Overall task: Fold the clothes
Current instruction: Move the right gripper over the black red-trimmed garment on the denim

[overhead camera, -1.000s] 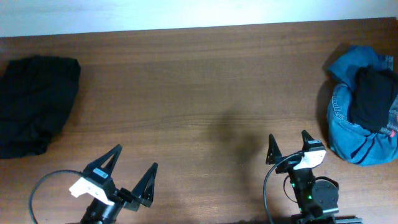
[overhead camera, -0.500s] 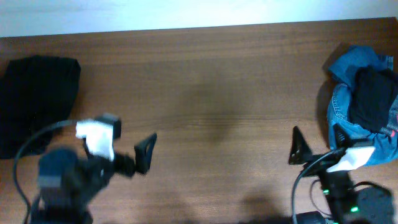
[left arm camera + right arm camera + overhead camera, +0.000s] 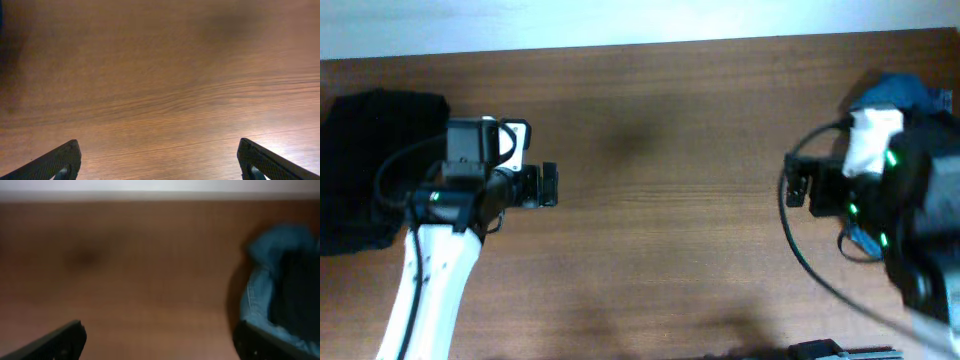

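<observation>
Both arms have come up off the 6 o'clock edge since a second ago and now stand mid-table.

Left gripper (image 3: 546, 186) at 9 o'clock. Jaws spread wide, nothing between them. Its wrist view shows only bare table (image 3: 160, 75) beneath.

Right gripper (image 3: 798, 186) at 3 o'clock. Also spread wide and empty.

Farther out at 3 o'clock: blue denim garment (image 3: 257, 295), bunched up. Black trousers (image 3: 300, 290) sit nested in its hollow, touching it. Waistband not visible. From overhead the right arm hides most of this pile.

Separate black heap (image 3: 375, 165) at the 9 o'clock edge, beyond the left arm, untouched.

Judgement: reach phase, folding not begun. Next move calls for the right gripper to close on the black fabric alone, draw it clear of the denim, and spread it flat at table centre.
</observation>
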Action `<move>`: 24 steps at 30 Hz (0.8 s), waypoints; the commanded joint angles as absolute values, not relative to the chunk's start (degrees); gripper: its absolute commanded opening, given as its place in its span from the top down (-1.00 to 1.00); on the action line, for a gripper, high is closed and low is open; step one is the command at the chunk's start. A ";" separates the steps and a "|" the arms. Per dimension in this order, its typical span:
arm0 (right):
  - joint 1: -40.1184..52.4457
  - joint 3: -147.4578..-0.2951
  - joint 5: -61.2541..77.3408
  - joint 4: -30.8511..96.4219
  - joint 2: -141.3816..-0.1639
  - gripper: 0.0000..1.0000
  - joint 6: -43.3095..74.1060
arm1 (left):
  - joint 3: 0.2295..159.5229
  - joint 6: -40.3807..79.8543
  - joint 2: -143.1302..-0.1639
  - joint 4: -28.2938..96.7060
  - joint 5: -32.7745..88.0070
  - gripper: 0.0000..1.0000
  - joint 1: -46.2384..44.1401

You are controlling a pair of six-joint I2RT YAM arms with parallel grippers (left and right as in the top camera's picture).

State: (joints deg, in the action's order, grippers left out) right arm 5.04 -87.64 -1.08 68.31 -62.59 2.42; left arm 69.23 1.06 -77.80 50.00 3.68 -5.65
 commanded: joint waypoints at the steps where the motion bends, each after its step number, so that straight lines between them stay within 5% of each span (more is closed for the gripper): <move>1: 3.05 -94.59 -2.22 72.23 -67.33 -0.97 -3.01 | 70.39 0.16 -81.78 50.24 0.60 -0.99 -5.45; 14: -21.21 -100.62 5.04 75.26 -75.07 -0.98 -1.45 | 70.39 0.16 -94.02 50.19 0.60 -0.99 -5.45; 24: -31.68 -100.64 7.16 71.68 -88.31 -0.86 -1.48 | 70.39 0.16 -96.16 50.19 0.60 -0.99 -5.45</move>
